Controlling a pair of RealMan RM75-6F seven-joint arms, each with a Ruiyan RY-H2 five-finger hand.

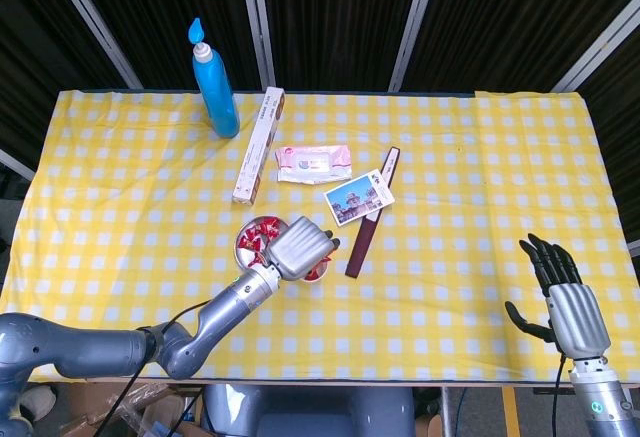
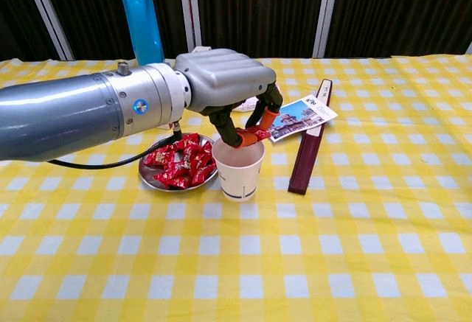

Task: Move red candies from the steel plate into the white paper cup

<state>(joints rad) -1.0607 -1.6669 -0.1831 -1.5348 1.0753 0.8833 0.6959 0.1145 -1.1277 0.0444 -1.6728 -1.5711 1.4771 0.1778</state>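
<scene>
Your left hand [image 2: 234, 92] pinches one red candy [image 2: 247, 135] at its fingertips, just above the mouth of the white paper cup [image 2: 237, 167]. Judge it light and crinkly, its wrapper slick; pinch it across the middle. More candies fill the steel plate [image 2: 150, 177] beside the cup. Your right hand [image 1: 565, 302] hangs open, well apart.

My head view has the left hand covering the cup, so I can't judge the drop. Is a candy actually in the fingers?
Observer: Yes. The chest view shows the left hand pinching a red candy at its fingertips.
Operator: Is it lined up with the cup?
Observer: It hangs just above the open mouth of the white paper cup, toward the right of the rim in that view.
Operator: Is the cup tipped?
Observer: No, it stands upright.
</scene>
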